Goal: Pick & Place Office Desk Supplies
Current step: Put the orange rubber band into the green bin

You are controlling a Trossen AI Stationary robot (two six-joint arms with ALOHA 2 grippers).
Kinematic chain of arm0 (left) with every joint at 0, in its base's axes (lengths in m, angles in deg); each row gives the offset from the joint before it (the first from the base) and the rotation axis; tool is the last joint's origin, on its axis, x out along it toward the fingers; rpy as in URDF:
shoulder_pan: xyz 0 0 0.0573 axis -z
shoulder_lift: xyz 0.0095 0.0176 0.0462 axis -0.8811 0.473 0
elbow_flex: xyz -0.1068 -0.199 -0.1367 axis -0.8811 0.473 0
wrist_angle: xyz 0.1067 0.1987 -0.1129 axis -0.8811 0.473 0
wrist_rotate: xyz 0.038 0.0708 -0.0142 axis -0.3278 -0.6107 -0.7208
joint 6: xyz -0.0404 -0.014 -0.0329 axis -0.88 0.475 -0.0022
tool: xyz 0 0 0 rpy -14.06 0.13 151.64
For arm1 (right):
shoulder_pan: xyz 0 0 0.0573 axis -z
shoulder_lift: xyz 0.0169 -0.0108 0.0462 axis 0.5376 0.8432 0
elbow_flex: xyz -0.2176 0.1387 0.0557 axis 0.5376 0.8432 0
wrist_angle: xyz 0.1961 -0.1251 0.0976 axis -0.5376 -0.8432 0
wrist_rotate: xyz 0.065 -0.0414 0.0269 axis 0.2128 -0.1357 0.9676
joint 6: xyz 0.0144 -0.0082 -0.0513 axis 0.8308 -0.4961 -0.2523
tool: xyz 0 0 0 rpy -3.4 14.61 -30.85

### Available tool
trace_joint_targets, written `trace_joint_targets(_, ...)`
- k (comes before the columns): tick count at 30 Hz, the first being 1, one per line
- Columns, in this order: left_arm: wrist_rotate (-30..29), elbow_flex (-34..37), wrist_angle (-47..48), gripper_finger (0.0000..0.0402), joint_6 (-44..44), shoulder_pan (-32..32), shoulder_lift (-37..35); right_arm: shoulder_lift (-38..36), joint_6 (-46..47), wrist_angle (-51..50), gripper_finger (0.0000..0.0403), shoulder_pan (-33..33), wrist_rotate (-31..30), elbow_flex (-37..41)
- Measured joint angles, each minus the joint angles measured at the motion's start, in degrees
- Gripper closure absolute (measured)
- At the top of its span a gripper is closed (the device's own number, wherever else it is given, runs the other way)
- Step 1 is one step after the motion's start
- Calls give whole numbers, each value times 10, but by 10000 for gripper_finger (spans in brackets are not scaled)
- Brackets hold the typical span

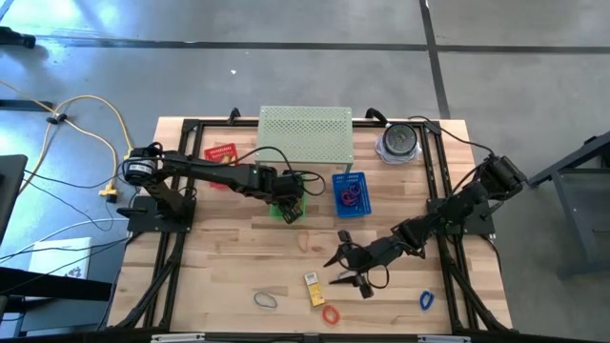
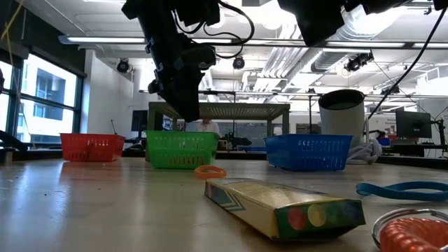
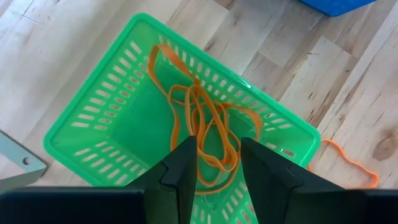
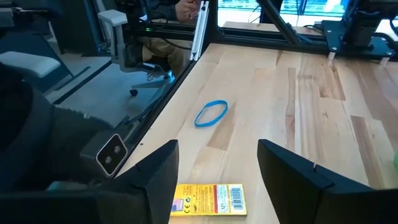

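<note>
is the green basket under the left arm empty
No, the green basket holds a tangle of orange rubber bands, seen just beyond the left gripper's open fingers.

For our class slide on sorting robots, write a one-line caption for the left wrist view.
Left end effector, open, hovers over the green basket holding orange loops.

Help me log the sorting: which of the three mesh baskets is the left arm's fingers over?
The green basket, holding orange loops. The left gripper hangs open directly above it; the red basket and blue basket sit to either side.
</note>
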Motion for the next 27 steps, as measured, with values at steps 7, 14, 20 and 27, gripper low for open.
trace_joint_targets(7, 0, 0, 0, 283, 0, 0, 0, 0, 0, -1, 195, 0, 4, 0)
trace_joint_targets(14, -10, -1, -61, 283, -9, 0, 5, 0, 4, -19, 195, -5, 4, 0)
trace_joint_targets(20, 191, -1, -86, 286, 16, 13, 5, 0, 15, -36, 195, -15, 4, 0)
trace_joint_targets(27, 232, -1, -171, 287, 107, 136, 5, 0, 17, -50, 195, -14, 3, 0)
